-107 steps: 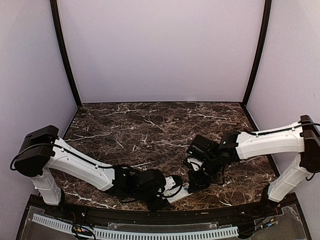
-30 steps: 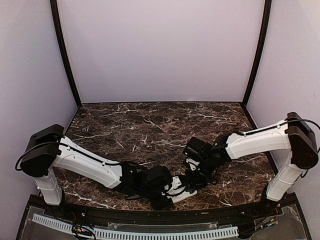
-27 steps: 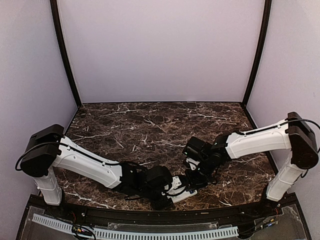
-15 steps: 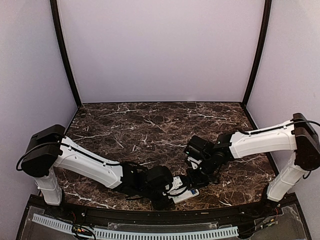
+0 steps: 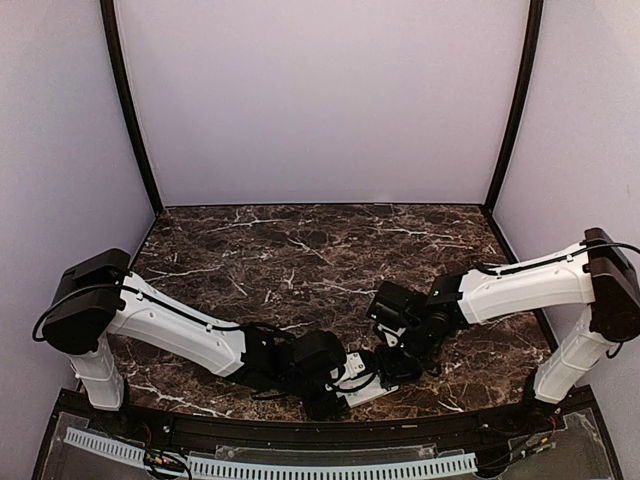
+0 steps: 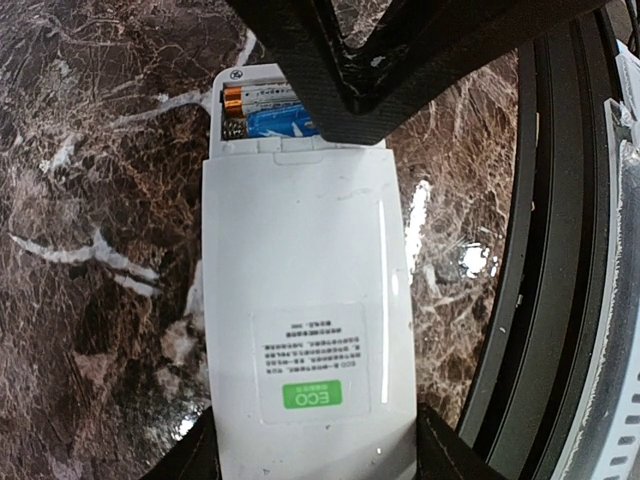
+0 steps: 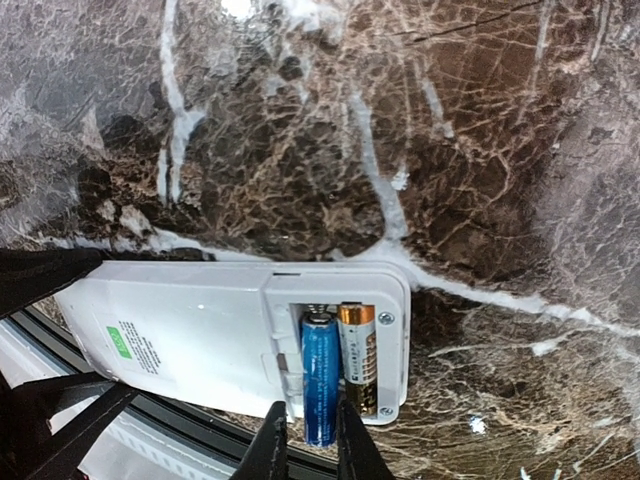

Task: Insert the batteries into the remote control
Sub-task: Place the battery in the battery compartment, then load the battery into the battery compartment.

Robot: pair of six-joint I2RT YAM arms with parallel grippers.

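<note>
The white remote control lies back-up on the marble near the front edge, small in the top view. My left gripper is shut on its label end, one finger against each long side. At the other end the compartment is uncovered. In it lie a gold-and-white battery and a blue battery, side by side. The blue one's near end sticks out past the remote's edge. My right gripper is slightly open around that end. In the left wrist view the right gripper's dark fingers cover part of both batteries.
A black rail runs along the table's near edge just beside the remote, with a white perforated strip beyond it. Dark marble tabletop stretches to the back. Lilac walls close the sides and rear.
My right gripper has shifted slightly toward the near edge over the remote's open end, and its jaws have widened a little. The left arm and remote have barely moved.
</note>
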